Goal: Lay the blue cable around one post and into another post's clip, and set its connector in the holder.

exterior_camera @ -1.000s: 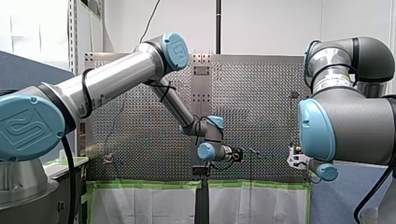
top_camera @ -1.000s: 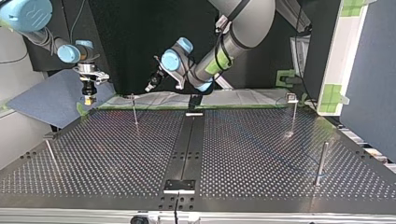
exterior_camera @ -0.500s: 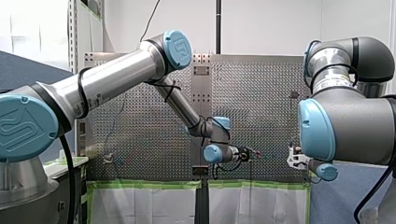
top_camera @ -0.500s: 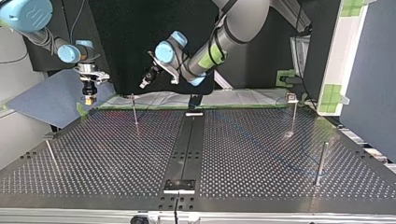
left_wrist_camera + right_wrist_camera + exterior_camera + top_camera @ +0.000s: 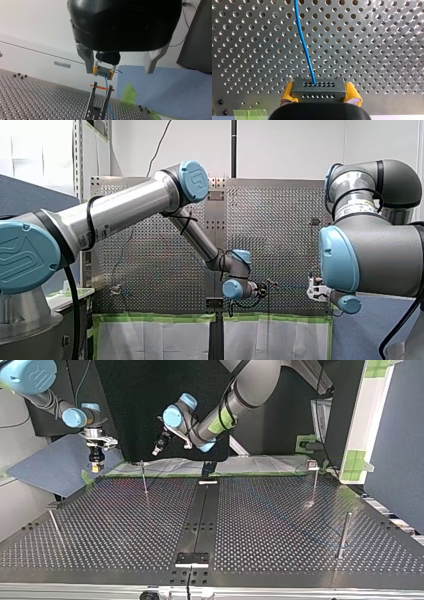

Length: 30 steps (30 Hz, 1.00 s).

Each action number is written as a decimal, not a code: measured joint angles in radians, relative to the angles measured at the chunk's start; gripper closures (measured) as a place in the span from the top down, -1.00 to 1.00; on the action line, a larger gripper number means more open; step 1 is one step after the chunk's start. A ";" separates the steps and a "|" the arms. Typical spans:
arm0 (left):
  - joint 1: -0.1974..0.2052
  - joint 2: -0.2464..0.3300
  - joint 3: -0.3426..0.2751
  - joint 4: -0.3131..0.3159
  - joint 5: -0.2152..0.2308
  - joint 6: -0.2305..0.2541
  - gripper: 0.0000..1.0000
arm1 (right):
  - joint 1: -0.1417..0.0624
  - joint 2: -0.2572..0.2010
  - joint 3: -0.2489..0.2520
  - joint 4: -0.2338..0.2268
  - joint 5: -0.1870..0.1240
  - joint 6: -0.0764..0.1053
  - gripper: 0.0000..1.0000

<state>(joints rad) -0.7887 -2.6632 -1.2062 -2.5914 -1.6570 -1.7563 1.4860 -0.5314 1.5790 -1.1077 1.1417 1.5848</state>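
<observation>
Jaws of my right gripper [image 5: 95, 466] pinch the connector [image 5: 318, 89] so its blue cable [image 5: 303, 42] trails free for routing, while those of my left gripper [image 5: 118, 72] stand spread, empty.

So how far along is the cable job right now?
Done: my right claw is shut on the connector. In hand: it hangs past the board's back left edge, blue cable trailing down; my left claw is open, empty. Left: seating the connector. Whether the cable already rounds a post or sits in a clip, these views do not show.
</observation>
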 joint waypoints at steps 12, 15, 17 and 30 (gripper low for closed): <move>-0.001 -0.002 0.004 -0.014 -0.014 0.004 1.00 | 0.000 0.000 0.000 0.001 -0.003 0.000 -0.53; -0.001 -0.002 0.004 -0.021 -0.020 0.007 1.00 | 0.000 0.000 0.000 0.001 -0.003 0.000 -0.53; -0.001 -0.002 0.004 -0.025 -0.024 0.009 1.00 | 0.001 0.000 0.000 0.002 -0.003 0.000 -0.53; 0.003 -0.002 0.004 -0.074 -0.098 0.035 1.00 | 0.001 0.000 0.000 0.006 -0.003 0.000 -0.53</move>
<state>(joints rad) -0.7853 -2.6649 -1.2020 -2.6652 -1.7547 -1.7213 1.4866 -0.5316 1.5791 -1.1017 1.1384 1.5849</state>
